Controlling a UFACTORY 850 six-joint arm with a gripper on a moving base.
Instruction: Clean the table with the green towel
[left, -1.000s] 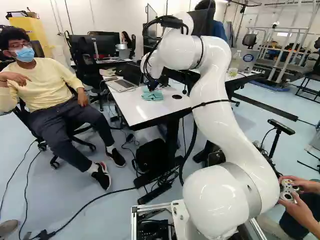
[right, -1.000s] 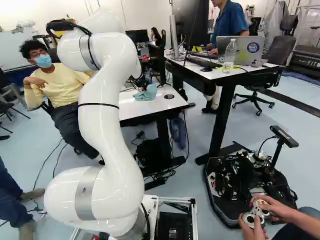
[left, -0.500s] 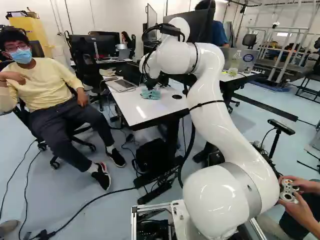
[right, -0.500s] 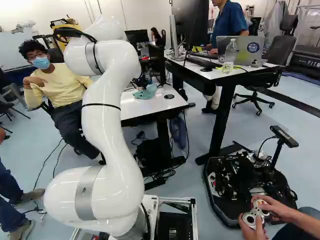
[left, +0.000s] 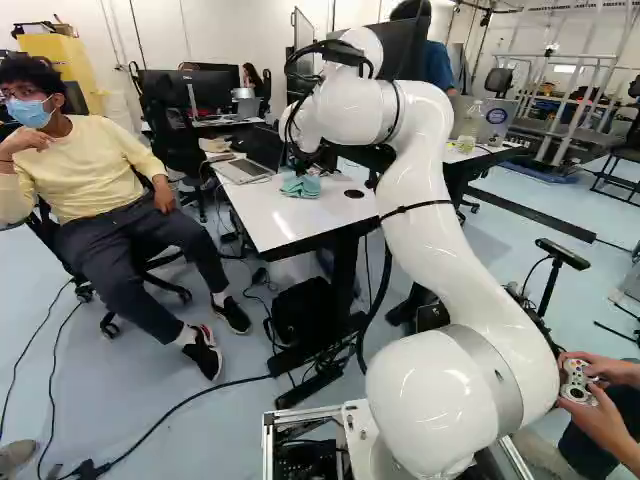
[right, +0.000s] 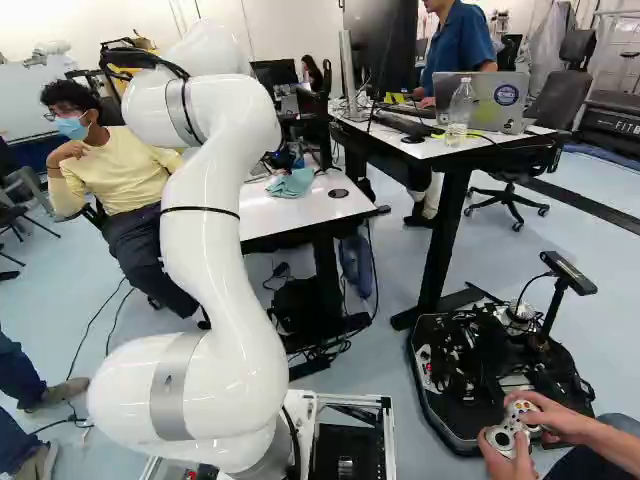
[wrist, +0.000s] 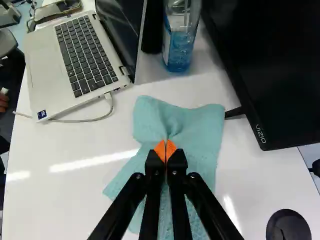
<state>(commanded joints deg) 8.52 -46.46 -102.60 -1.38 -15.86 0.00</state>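
Green towel (wrist: 197, 127): soft, dull blue-green cloth with a fine nubbly weave, lying rumpled on the desk (wrist: 55, 200). The tool (left: 301, 173) is over it; up close we see its orange pads (wrist: 159, 150) drawn together, pinching a raised fold of the cloth. Creases run out from the pinch; the outline is irregular, with wavy edges and blunt corners.

Desktop smooth, white, glossy, with bright streaks of reflected light. In the left base view we see white surface between the towel and the desk's near edge. More of it separates the cloth from the silver laptop (wrist: 47, 70), whose side takes a bent white cable (wrist: 90, 120).

Tighter ahead of the fingers: a clear plastic bottle (wrist: 180, 47) with blue contents stands near. The flat black monitor (wrist: 280, 65) is beside it; its thin foot (wrist: 234, 113) reaches the towel's corner, touching or not, we cannot tell. Round black grommet (wrist: 288, 227) well apart from the cloth.
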